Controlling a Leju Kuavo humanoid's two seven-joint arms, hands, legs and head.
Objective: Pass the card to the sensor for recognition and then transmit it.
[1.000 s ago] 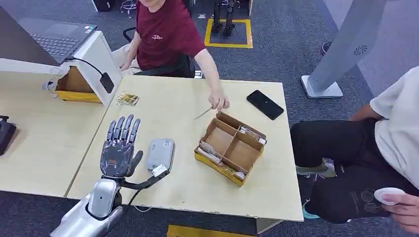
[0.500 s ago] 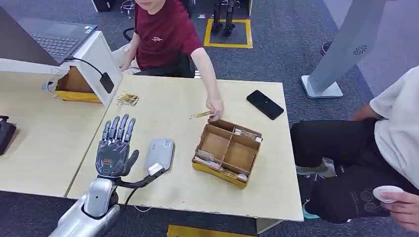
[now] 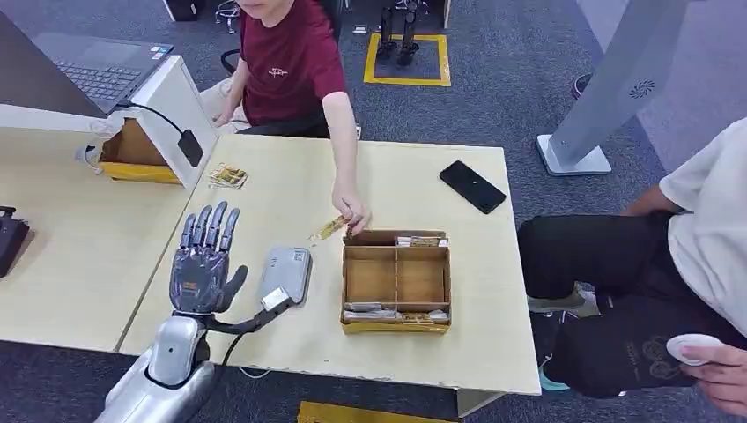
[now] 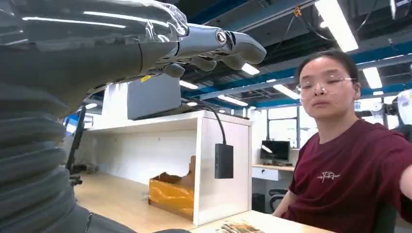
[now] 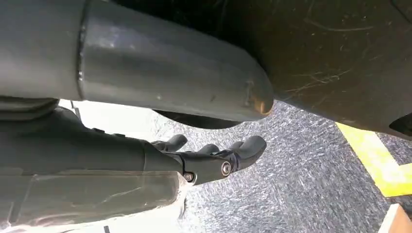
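On my far left a laptop [image 3: 101, 62] sits on a white stand, with an open yellow box [image 3: 132, 152] under it and a small pile of cards [image 3: 227, 175] just beside that on the worktop [image 3: 291, 185]. My left robot hand [image 3: 204, 262] hovers above the near left part of the worktop, palm forward, fingers spread and straight, holding nothing. Just to its right lies the grey sensor [image 3: 285, 273], flat, with nothing on it.

Further right, a person's hand [image 3: 351, 214] reaches across from the far side and pinches the card [image 3: 329, 227] just above the worktop, between the sensor and the far rim of the divided cardboard tray [image 3: 395, 280]. A black phone [image 3: 473, 186] lies near the far right corner.

My right robot hand [image 5: 214, 158] hangs low beside my body over the carpet, fingers nearly straight and holding nothing.

By my reckoning the task has barely begun: I have yet to take the card, present it to the sensor and pass it on.
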